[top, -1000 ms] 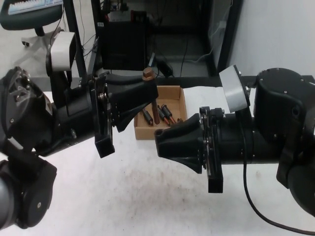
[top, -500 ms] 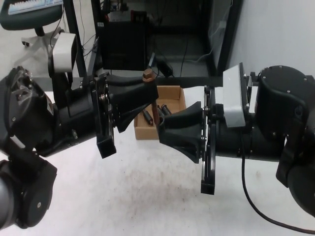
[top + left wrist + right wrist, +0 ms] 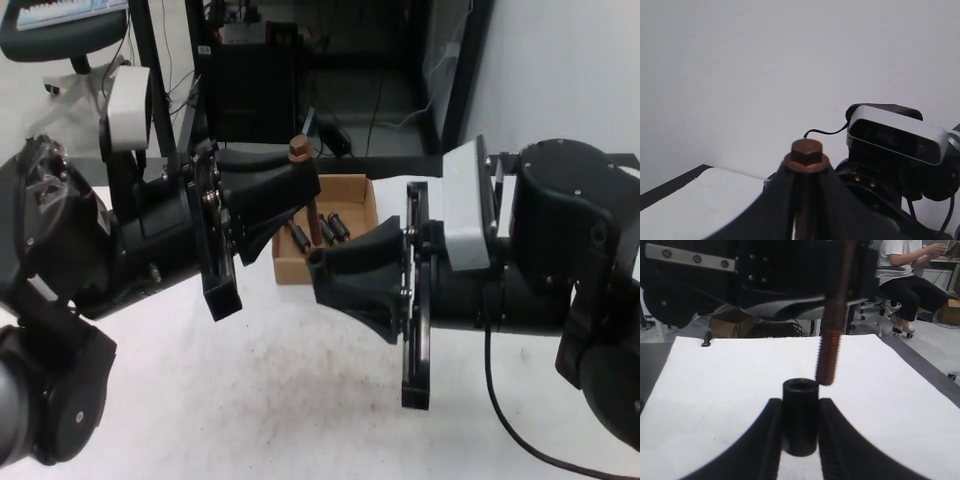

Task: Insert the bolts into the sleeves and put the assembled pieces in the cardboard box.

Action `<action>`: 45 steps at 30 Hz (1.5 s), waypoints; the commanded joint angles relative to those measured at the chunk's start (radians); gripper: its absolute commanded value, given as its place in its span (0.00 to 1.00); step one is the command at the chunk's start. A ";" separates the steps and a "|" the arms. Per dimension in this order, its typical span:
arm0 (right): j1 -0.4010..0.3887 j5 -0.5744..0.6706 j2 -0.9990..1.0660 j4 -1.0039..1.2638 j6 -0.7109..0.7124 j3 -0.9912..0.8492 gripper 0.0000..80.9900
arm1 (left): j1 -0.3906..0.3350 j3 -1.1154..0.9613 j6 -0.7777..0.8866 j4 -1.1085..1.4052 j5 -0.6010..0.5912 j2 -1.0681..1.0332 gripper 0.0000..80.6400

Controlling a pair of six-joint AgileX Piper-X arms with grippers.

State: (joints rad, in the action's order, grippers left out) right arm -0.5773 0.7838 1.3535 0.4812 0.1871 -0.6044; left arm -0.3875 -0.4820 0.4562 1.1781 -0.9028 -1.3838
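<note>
White sheeting (image 3: 300, 400) covers the bench, and a black metal rack (image 3: 270, 70) stands behind its far edge. Two bulky black arms lean in over the sheet from either side in the high view, the left arm (image 3: 120, 240) and the right arm (image 3: 540, 270), with their grippers nearly meeting over the middle. Toward the far edge of the bench sits an open brown cardboard box (image 3: 290, 270). Several dark assembled pieces (image 3: 297, 236) with copper ends lie on its floor.

The left gripper (image 3: 300, 190) is clenched on a copper-coloured hex-head bolt (image 3: 806, 156). The bolt stands upright, its head above the fingers and its threaded shank hanging below them. The right gripper (image 3: 800, 412) grasps a short black cylindrical sleeve (image 3: 800, 395), held upright between the two curved fingers with its open mouth facing up.

Seen from the right wrist, the bolt's threaded tip hangs just beside the sleeve's rim, at about the height of the mouth and not inside it. Both pieces are held in the air above the sheet, in front of the box as the high view sees it.
</note>
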 commanded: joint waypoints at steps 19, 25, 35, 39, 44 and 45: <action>-0.001 -0.053 -0.009 0.011 0.008 -0.003 0.01 | -0.002 -0.008 -0.004 0.044 -0.003 0.004 0.00; -0.001 -0.053 -0.009 0.032 0.008 -0.003 0.01 | -0.002 -0.008 -0.004 0.036 -0.003 0.004 0.00; -0.001 -0.082 -0.009 0.032 0.008 -0.003 0.01 | -0.002 -0.008 -0.007 0.000 -0.022 0.004 0.00; -0.001 -0.083 -0.009 0.032 0.008 -0.003 0.01 | -0.002 -0.008 -0.009 0.000 -0.022 0.004 0.00; -0.001 -0.083 -0.009 0.048 0.008 -0.003 0.01 | -0.002 -0.008 -0.055 -0.051 -0.022 0.004 0.00; -0.001 -0.083 -0.009 0.058 0.006 -0.003 0.01 | -0.002 -0.008 -0.066 -0.068 -0.022 0.004 0.00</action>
State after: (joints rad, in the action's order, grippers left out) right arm -0.5782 0.6955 1.3535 0.5084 0.1871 -0.6018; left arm -0.3875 -0.4820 0.4175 1.1409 -0.9140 -1.3838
